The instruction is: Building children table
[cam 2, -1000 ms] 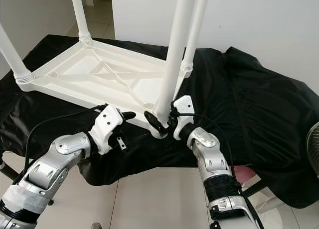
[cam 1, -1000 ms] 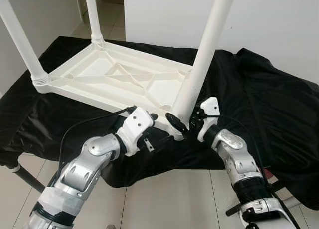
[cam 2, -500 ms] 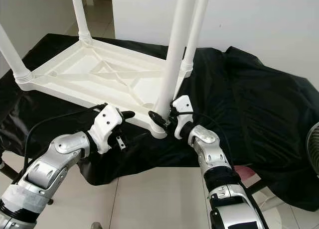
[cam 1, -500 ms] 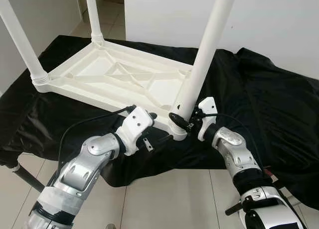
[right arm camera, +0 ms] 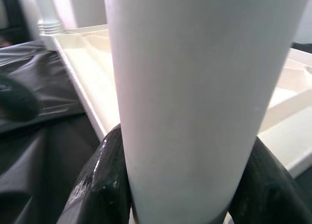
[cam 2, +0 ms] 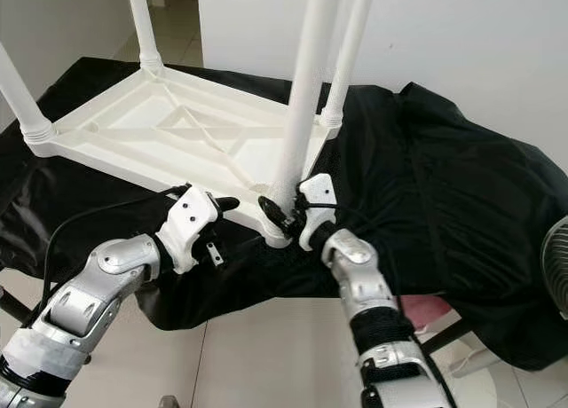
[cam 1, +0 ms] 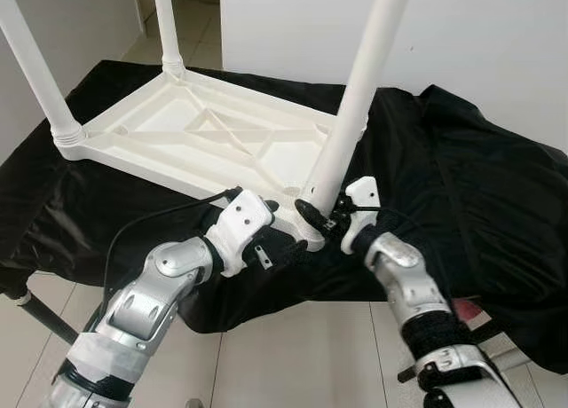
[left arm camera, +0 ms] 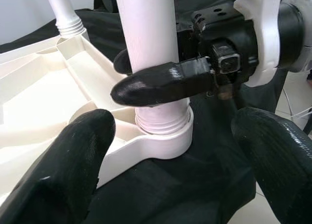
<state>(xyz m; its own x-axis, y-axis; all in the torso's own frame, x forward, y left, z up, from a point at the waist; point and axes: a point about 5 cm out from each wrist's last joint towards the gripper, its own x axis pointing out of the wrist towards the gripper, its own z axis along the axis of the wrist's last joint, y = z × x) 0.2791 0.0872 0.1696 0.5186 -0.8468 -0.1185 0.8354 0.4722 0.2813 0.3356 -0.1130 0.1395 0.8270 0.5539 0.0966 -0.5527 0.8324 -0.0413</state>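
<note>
The white plastic children's table lies upside down on a black cloth draped over the tabletop, with four white tubular legs standing up from its corners; judged from this, the build is near its end, three legs already seated at the corners away from the grippers and the last one, the near white leg, standing in its corner socket between the two grippers; what seems left is to turn or press this leg fully home, since a ribbed collar shows above the socket rim, and then to set the table upright.

The right gripper pinches the near white leg just above the socket, one black finger wrapped across its front in the left wrist view and the tube held tight between both fingers in the right wrist view; the left gripper hangs just beside the same corner, on the side away from the right gripper, its fingers spread wide and touching nothing.

Against a second ago, the right forearm has swung inward and the near white leg has tipped a little from its former lean, so the wrist appears to have turned about the tube; the left gripper has stayed where it was, and the table has not shifted on the black cloth.
</note>
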